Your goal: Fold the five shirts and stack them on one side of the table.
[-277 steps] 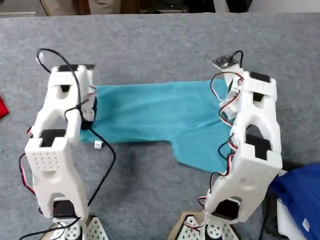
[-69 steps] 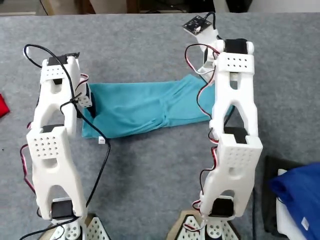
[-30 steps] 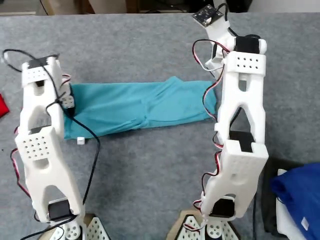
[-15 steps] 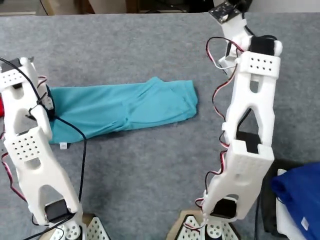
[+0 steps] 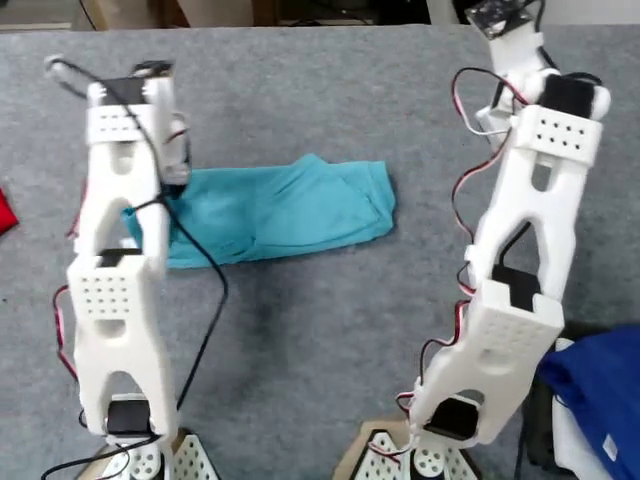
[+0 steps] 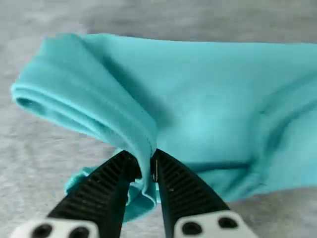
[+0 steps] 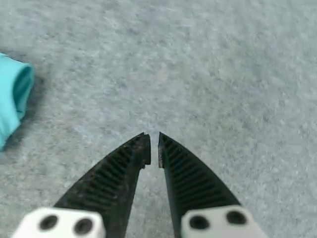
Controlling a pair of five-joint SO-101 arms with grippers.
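Left gripper (image 6: 146, 162), clamped on the 9 o'clock end of the teal shirt (image 5: 290, 205) lying left of centre, has swung inward, while right gripper (image 7: 153, 147), closed and empty, has withdrawn toward 1 o'clock; a crosswise fold is apparently starting.

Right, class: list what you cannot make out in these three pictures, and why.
High view: the left arm covers one end of the teal shirt, hiding the grip.
High view: frame edges cut off the blue cloth and the red item; both unidentifiable.
Right wrist view: the frame edge cuts off most of the teal shirt.
Left wrist view: the left pincer hides the hem it clamps.
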